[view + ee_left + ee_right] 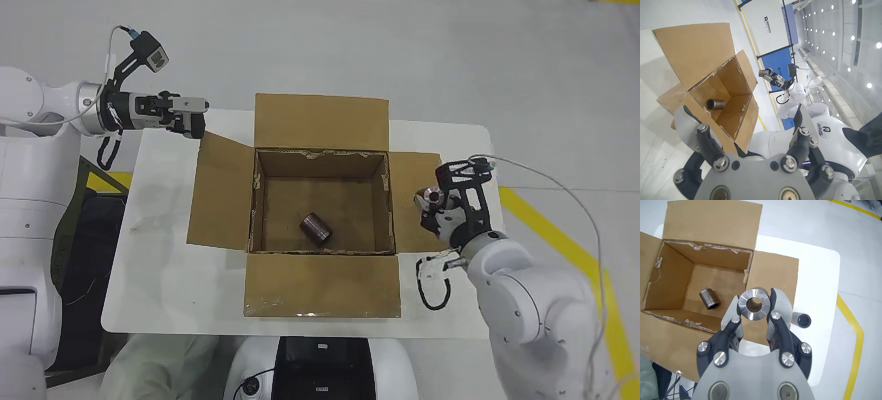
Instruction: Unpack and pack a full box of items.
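Plainly the right tool [755,299] is closed on a steel bush [750,313]. Its pads pinch the round side wall, and the bored end faces the wrist camera. It hangs over the right flap of the box [320,285], just outside the opening.

A dark bush [317,228] lies on its side on the box floor. A third bush [801,319] lies on the table [160,270], just beside that right flap.

The left tool [197,117] is spread wide and holds nothing. It sits near the table's far left corner, off the left flap.

These bushes look thick-walled and solid, so I judge them heavy for their bulk, rigid and in no way fragile. The turned metal is probably slick, and a bush lying on its side is likely to roll. The sound hold is across the diameter at mid-length, as the right tool has it. Pinching near an end risks the piece tipping out.
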Tool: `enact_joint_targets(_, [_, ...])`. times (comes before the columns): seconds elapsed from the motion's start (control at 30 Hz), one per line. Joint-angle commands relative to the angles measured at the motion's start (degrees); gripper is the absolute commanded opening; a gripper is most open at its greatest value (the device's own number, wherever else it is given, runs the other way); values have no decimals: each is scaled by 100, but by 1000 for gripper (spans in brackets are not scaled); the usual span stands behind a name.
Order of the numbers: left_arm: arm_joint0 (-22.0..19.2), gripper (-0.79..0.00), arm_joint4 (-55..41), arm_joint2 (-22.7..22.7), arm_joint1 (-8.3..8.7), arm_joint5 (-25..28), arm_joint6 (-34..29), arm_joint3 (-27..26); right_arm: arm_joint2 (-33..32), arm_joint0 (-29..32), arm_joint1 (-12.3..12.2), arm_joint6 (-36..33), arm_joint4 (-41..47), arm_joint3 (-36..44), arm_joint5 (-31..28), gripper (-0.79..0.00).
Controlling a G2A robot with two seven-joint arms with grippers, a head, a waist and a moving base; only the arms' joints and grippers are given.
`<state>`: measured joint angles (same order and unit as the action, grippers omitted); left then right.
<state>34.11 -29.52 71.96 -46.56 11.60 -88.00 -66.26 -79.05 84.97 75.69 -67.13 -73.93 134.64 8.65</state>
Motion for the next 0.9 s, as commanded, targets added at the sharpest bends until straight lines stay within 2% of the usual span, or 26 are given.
enact_joint_targets(0.0, [0, 0, 0, 0, 0, 0, 0, 0, -101, 125, -9, 28, 16, 0, 22, -785])
enact_joint_targets(0.27, [0, 0, 0, 0, 0, 0, 0, 0, -305, 495, -35, 249, 98, 0, -15, -785])
enact_joint_targets(0.87, [0, 0, 0, 0, 0, 0, 0, 0, -302, 508, -37, 262, 124, 0, -42, -785])
